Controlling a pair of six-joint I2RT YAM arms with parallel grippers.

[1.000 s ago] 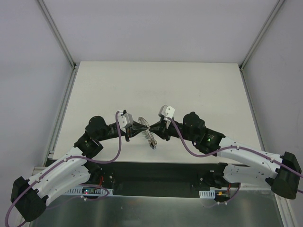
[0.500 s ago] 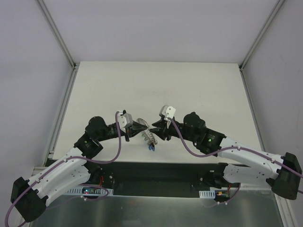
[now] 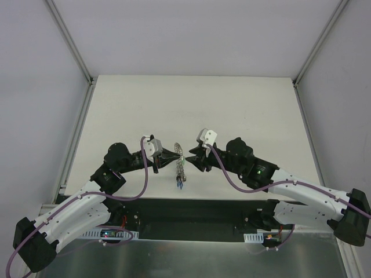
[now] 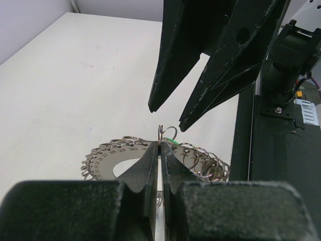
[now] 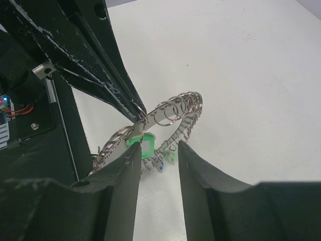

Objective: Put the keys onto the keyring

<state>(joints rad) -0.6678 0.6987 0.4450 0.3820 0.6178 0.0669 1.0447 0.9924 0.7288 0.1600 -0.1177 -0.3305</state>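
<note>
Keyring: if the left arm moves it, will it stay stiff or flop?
The keyring looks like flat metal, so it is probably stiff. Its small loops and keys hang free, so they would probably swing. The left gripper pinches only a thin edge, so the ring may pivot or slip.

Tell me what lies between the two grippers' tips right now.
The keyring hangs between them, pinched by the shut jaws of the left gripper; the right gripper is open beside it. The top view shows this, the right wrist view closer.
</note>
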